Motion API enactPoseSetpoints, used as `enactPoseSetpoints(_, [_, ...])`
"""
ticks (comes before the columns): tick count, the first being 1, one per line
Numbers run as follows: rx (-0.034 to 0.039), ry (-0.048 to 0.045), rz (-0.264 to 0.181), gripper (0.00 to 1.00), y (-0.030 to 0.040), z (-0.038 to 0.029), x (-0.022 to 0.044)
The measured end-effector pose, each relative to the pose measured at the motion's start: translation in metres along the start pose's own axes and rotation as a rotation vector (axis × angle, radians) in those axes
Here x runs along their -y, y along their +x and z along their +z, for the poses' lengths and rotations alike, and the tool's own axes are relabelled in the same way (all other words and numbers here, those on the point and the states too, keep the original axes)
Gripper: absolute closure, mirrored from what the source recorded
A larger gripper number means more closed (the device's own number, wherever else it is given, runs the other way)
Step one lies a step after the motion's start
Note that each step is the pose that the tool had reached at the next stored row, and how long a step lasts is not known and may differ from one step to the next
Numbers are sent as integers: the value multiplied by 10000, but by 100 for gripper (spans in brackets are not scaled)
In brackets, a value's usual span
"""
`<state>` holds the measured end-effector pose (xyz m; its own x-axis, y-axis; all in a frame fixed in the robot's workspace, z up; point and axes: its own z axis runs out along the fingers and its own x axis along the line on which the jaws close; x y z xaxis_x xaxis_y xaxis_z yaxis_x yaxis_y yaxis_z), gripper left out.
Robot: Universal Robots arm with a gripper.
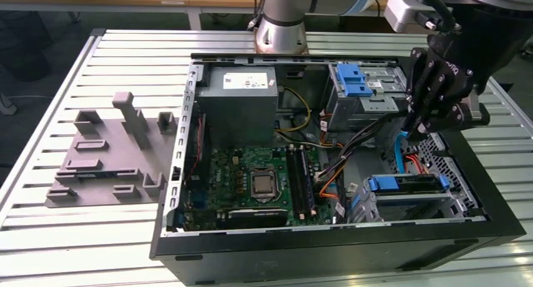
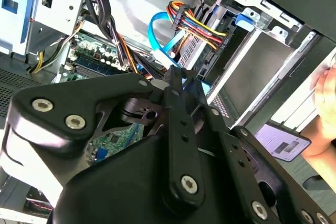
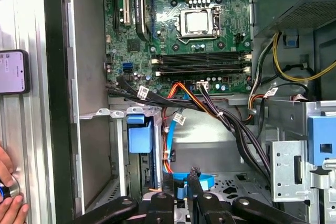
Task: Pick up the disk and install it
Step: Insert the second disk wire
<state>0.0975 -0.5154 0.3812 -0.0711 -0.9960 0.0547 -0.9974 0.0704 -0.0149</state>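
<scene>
Tool (image 1: 422,126) hangs inside the open computer case (image 1: 333,249) on the slatted table (image 1: 83,237), by the exterior view's right wall, fingers closed on the blue cable (image 3: 189,181). The disk (image 1: 405,184) sits in the lower drive bay, its blue carrier handle facing the motherboard (image 1: 249,184), below the tool.

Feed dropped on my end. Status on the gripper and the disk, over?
Gripper over the case's drive corner, apart from the disk. Disk in its bay, blue frame showing. Blue cable loop right at the gripper.
</scene>
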Motion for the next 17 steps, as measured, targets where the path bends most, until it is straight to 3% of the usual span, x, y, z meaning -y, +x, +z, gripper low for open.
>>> enactPoseSetpoints(6, [-82,24,0,75,-4,59,-1])
enactPoseSetpoints(11, [-205,42,-1,76,-6,94,-1])
enactPoseSetpoints(12, [-218,43,-1,83,-6,97,-1])
enactPoseSetpoints(17, [-227,44,-1,84,0,104,-1])
